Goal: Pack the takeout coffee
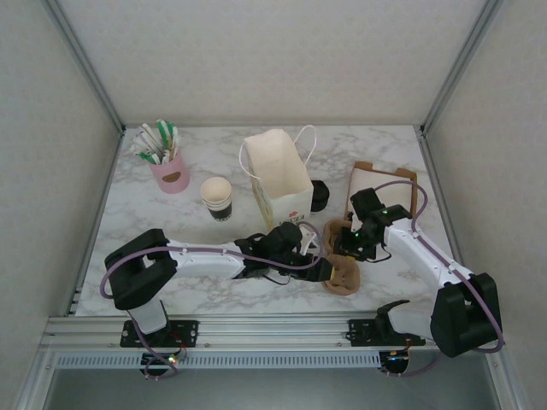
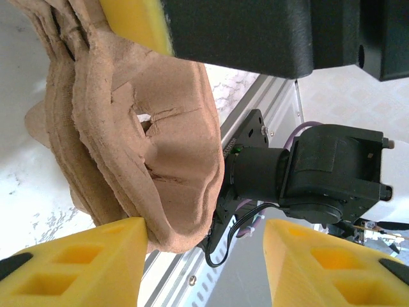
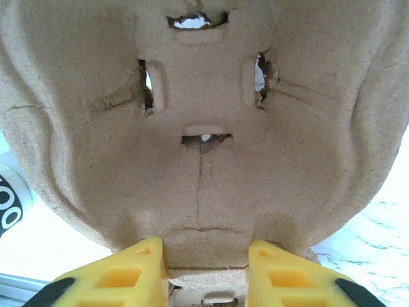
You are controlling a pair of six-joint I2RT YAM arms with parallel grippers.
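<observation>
At the near edge of the bench [image 1: 154,224], the right hand [image 1: 346,249] pinches the pulp carrier [image 1: 344,278] by its middle bridge, probably to steady it for loading. The left hand [image 1: 325,270] hangs open just beside it. A banded wall, probably the takeout coffee [image 3: 9,201], peeks beside the carrier. Farther back, the paper bag [image 1: 278,175] stands open-mouthed.

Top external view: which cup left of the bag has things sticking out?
The pink cup, far left, packed with green-and-white sticks. The paper cup nearer the bag is lidless with nothing protruding.
</observation>
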